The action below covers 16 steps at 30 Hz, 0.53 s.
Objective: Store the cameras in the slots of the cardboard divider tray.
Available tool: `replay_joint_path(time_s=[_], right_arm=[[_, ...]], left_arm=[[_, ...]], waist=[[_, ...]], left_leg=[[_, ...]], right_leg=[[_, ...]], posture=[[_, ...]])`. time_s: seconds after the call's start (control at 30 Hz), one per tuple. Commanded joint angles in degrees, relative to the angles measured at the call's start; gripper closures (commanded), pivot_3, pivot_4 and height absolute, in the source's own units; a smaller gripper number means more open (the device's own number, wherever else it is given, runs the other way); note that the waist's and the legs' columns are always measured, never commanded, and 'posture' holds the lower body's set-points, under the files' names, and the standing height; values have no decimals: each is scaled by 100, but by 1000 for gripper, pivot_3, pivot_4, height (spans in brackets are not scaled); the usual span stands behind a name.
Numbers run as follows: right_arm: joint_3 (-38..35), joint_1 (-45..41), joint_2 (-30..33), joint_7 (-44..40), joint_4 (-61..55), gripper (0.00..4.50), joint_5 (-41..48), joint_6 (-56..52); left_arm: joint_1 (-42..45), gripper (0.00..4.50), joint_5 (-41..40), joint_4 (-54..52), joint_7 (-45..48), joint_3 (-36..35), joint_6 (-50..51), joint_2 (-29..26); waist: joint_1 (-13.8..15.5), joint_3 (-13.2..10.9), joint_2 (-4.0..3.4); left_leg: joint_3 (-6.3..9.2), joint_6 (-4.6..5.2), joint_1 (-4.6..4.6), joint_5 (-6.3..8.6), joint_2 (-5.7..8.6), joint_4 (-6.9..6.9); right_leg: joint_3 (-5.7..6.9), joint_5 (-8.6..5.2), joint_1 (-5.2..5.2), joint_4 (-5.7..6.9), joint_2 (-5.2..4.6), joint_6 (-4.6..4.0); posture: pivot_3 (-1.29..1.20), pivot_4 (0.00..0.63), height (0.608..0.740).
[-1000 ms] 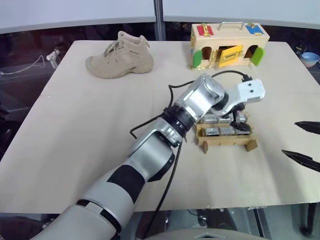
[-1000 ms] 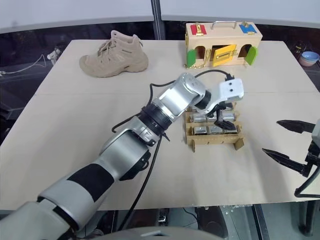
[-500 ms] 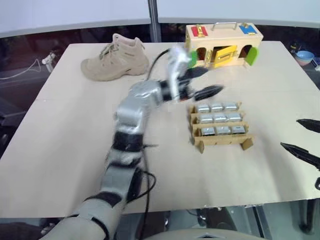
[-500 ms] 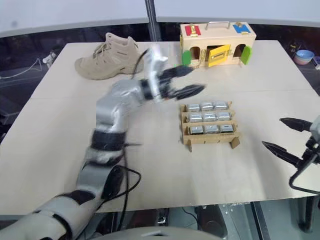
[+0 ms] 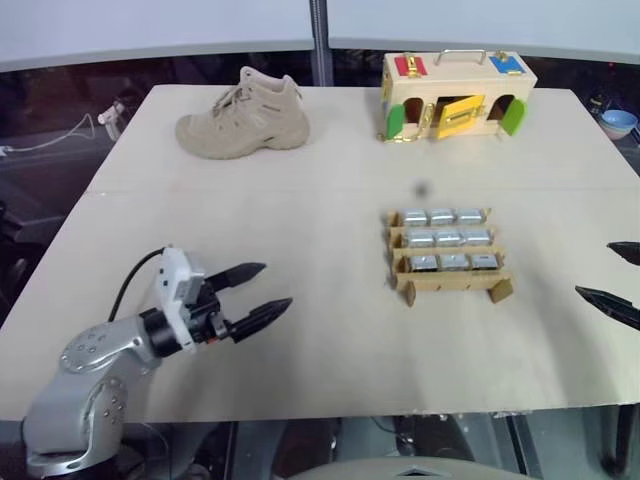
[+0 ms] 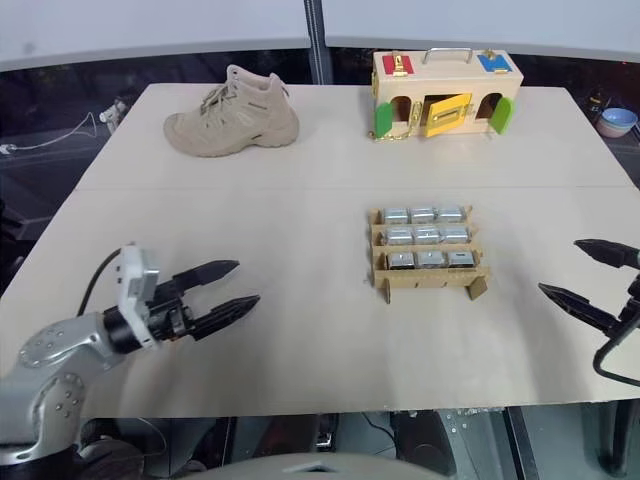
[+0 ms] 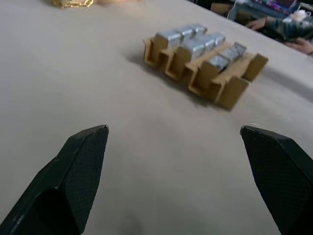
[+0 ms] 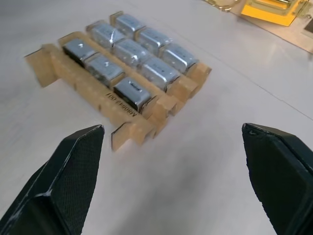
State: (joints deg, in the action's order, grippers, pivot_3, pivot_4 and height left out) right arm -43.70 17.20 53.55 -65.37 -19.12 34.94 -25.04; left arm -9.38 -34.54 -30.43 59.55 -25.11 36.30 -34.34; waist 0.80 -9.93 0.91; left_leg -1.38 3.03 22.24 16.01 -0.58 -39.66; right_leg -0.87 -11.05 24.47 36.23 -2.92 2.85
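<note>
The cardboard divider tray [image 6: 426, 252] stands on the counter [image 6: 300, 200] toward its right edge, and it looks light and easy to push, so it is better to hold it by the end walls. The cameras [image 8: 128, 55] fill all nine slots; they look small, hard and smooth, best pinched on their sides. The left gripper [image 6: 222, 292] near the front-left corner and the right gripper [image 6: 590, 280] at the right edge are both wide and hold nothing.

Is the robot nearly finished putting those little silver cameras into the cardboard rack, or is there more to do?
It looks finished. All nine slots of the cardboard divider tray hold cameras, three rows of three. Neither the left tool nor the right tool holds anything; both are open and away from the tray. No loose cameras show on the table.
</note>
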Motion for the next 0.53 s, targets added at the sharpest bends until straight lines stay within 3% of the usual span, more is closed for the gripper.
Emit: replay_joint_path(time_s=[0.03, 0.17, 0.53], right_arm=[[-243, -69, 183, -90, 67, 0, 101, -90], [-112, -250, 213, 111, 155, 0, 3, -117], [271, -769, 218, 405, 281, 0, -121, -138]], left_arm=[[20, 26, -252, -166, -123, -217, -167, -173], [156, 26, -418, -193, -407, -180, -168, -197], [-474, 26, -679, -734, -558, -1, -189, -381]], waist=[[2, 0, 0], [-2, 0, 0], [-10, 0, 1]], left_leg=[[0, 0, -3, 0, 0, 0], [-4, 0, -7, 0, -1, 0], [-16, 0, -13, 1, -1, 20]], right_leg=[[0, 0, -2, 1, 1, 0], [-3, 0, -5, 0, 3, 0], [-13, 0, -3, -8, 3, -1]], posture=[[0, 150, 740], [0, 150, 740], [0, 150, 740]])
